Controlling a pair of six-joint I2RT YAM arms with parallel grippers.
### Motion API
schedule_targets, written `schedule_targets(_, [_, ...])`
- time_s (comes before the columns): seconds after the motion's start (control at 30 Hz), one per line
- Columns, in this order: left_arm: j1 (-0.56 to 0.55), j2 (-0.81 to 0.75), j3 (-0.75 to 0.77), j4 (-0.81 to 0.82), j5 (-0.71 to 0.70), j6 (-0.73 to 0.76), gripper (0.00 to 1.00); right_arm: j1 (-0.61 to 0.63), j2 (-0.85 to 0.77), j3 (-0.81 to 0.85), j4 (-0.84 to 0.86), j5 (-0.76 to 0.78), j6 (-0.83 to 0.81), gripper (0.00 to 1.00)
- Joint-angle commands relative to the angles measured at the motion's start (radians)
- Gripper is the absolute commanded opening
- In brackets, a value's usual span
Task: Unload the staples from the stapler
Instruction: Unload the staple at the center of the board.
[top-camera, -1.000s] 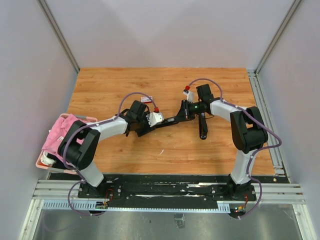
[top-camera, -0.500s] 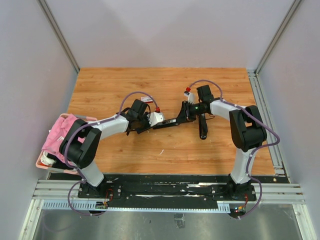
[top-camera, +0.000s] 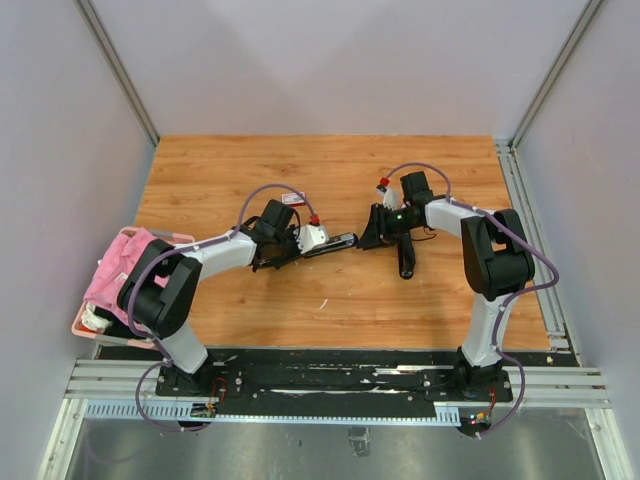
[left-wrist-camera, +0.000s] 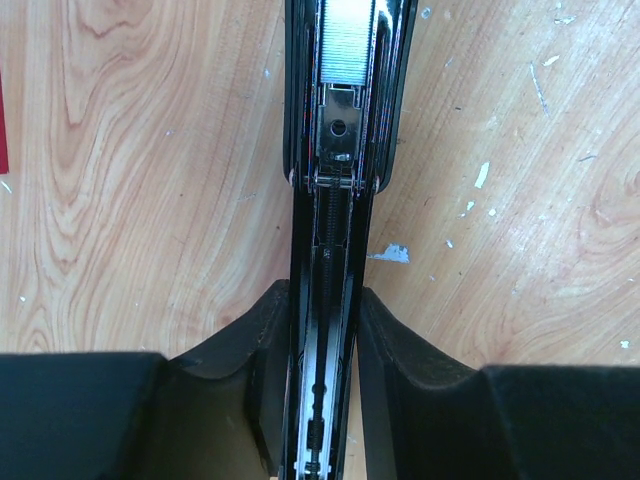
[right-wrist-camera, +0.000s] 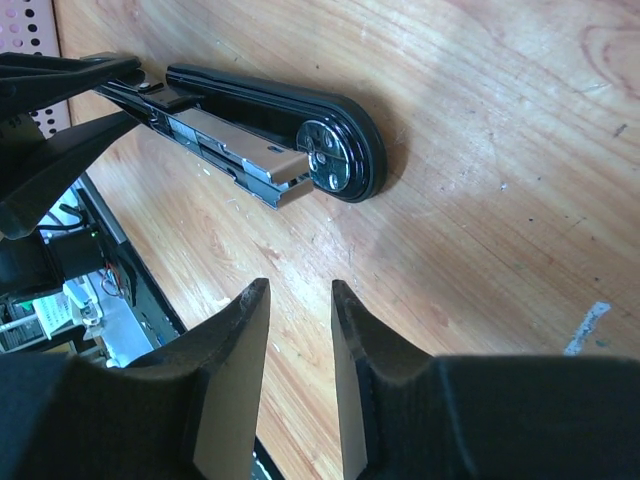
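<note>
Top external view, from the left: a heap of pink cloth (top-camera: 118, 262) sat at the left edge of the wooden tabletop (top-camera: 230, 170). A small red-and-white box (top-camera: 290, 200) lay on the wood just behind the left arm's wrist.

The left pincer (left-wrist-camera: 325, 335) was pressed together on the rear of a long black metal stapler (top-camera: 335, 243), which lay flat on the wood near the middle. Its dark fingers (left-wrist-camera: 262, 345) clamped both sides of the opened body. In the left wrist view the channel faced up with its spring and pusher bare. The staples (left-wrist-camera: 347, 40), a silvery-grey ribbed strip, sat in that channel at the far end, well ahead of the grip.

A tiny pale sliver (top-camera: 322, 303) lay alone nearer the arm bases, too small to make out.

To the right, the right pincer (right-wrist-camera: 298, 310) hung just beyond the stapler's rounded front end. Its fingers were spread a little, with only bare wood showing between them. A second long black piece (top-camera: 406, 262) lay beside that pincer, and I could not tell what it was.
</note>
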Motion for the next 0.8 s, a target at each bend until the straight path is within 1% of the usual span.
schedule_targets(0.0, [0.007, -0.015, -0.038, -0.042, -0.020, -0.016, 0.04, -0.014, 0.012, 0.012, -0.023, 0.017, -0.024, 0.32])
schedule_targets(0.13, [0.007, -0.020, -0.032, -0.053, 0.001, -0.025, 0.06, -0.016, 0.004, 0.011, -0.024, 0.027, -0.054, 0.35])
schedule_targets(0.2, [0.007, -0.023, -0.023, -0.065, 0.011, -0.034, 0.12, -0.015, -0.006, 0.011, -0.023, 0.027, -0.078, 0.38])
schedule_targets(0.3, [0.006, -0.030, -0.010, -0.074, 0.021, -0.054, 0.26, -0.014, -0.029, 0.009, -0.017, 0.019, -0.105, 0.42])
schedule_targets(0.37, [0.007, -0.039, -0.005, -0.072, 0.023, -0.072, 0.39, -0.013, -0.048, 0.001, -0.005, 0.012, -0.116, 0.44])
schedule_targets(0.47, [0.007, -0.058, -0.003, -0.068, 0.030, -0.088, 0.56, -0.010, -0.076, -0.010, 0.012, 0.003, -0.136, 0.46])
schedule_targets(0.57, [0.005, -0.080, -0.008, -0.051, 0.028, -0.100, 0.67, -0.004, -0.107, -0.012, 0.015, -0.007, -0.178, 0.47])
schedule_targets(0.63, [0.005, -0.086, -0.010, -0.042, 0.028, -0.105, 0.71, 0.002, -0.138, -0.013, 0.015, -0.004, -0.225, 0.47])
schedule_targets(0.77, [0.003, -0.075, -0.006, -0.045, 0.038, -0.112, 0.73, 0.007, -0.206, -0.026, 0.022, 0.011, -0.318, 0.48])
